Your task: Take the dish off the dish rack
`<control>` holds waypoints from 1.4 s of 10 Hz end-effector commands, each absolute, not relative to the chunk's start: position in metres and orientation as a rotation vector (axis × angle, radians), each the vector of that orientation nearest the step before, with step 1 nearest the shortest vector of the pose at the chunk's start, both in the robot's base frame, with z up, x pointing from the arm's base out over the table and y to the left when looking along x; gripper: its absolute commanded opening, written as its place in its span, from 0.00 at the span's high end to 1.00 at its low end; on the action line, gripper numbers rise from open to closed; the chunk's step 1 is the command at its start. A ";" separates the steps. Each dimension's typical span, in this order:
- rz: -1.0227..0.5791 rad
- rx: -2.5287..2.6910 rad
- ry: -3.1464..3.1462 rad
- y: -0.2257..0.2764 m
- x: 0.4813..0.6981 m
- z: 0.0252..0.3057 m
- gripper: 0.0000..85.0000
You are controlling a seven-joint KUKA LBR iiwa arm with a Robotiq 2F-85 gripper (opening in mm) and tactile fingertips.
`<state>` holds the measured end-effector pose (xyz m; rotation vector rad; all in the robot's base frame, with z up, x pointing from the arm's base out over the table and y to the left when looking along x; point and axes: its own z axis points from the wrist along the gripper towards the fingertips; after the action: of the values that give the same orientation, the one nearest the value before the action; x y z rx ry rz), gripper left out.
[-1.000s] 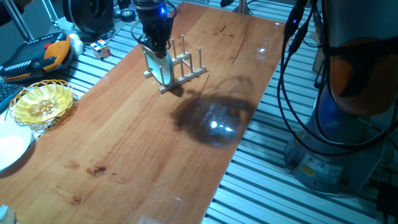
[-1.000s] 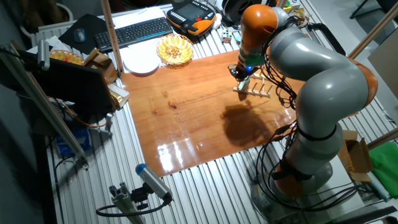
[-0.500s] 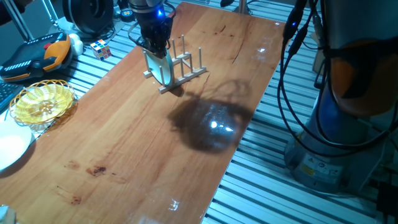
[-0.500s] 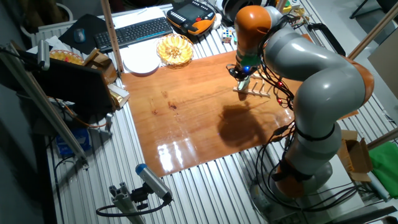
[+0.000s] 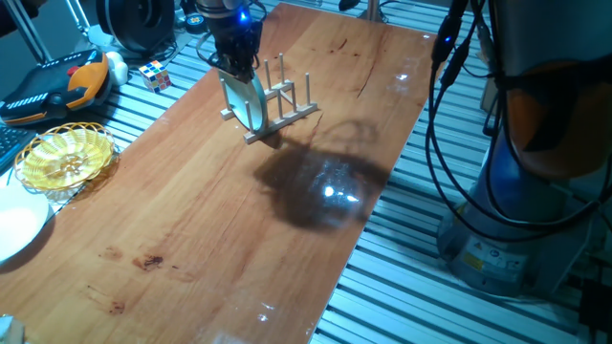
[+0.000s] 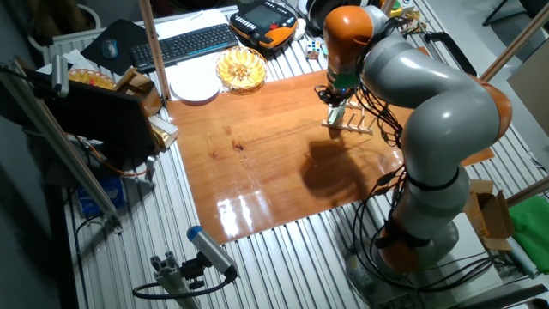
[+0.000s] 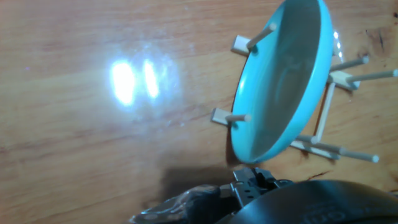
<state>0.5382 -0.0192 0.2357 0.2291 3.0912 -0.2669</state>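
The dish (image 5: 246, 102), a light turquoise plate, stands on edge between the pegs of the small wooden dish rack (image 5: 285, 103) at the far end of the table. My gripper (image 5: 237, 69) points down just above the dish's top rim, shut and empty. From the hand, the dish (image 7: 283, 81) fills the right side, leaning on the rack's pegs (image 7: 339, 150), and its near rim comes close to my gripper (image 7: 254, 179) at the bottom edge. From the other side, my gripper (image 6: 336, 96) sits right over the dish rack (image 6: 352, 124).
A yellow woven basket (image 5: 65, 156) and a white plate (image 5: 17, 225) lie left of the table, with a Rubik's cube (image 5: 155, 75) and an orange pendant (image 5: 67, 81) behind them. The robot base (image 5: 535, 182) and its cables stand to the right.
The arm's upper links have swung slightly left and its shadow on the table has shifted. The gripper stays just above the dish's rim, and the dish remains in the rack.
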 end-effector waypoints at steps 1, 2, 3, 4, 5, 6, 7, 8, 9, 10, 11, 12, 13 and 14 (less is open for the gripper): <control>-0.290 0.241 3.086 -0.021 0.540 0.235 0.99; -0.327 0.260 3.079 -0.021 0.542 0.234 0.99; -0.346 0.281 3.074 -0.022 0.544 0.233 0.99; -0.353 0.295 3.072 -0.022 0.545 0.233 0.99; -0.358 0.311 3.073 -0.022 0.546 0.234 0.99; -0.368 0.320 3.071 -0.022 0.547 0.236 0.99; -0.389 0.331 3.065 -0.020 0.549 0.238 0.99; -0.421 0.328 3.057 -0.018 0.552 0.239 0.99; -0.430 0.341 3.053 -0.018 0.555 0.239 0.99; -0.424 0.376 3.053 -0.020 0.557 0.240 0.99; -0.404 0.404 3.057 -0.021 0.558 0.240 0.99; -0.408 0.422 3.059 -0.021 0.560 0.238 0.99; -0.412 0.445 3.066 -0.021 0.561 0.238 0.99; -0.416 0.456 3.068 -0.021 0.561 0.238 0.99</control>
<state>0.5613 -0.0211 0.2375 0.4576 3.0664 -0.4211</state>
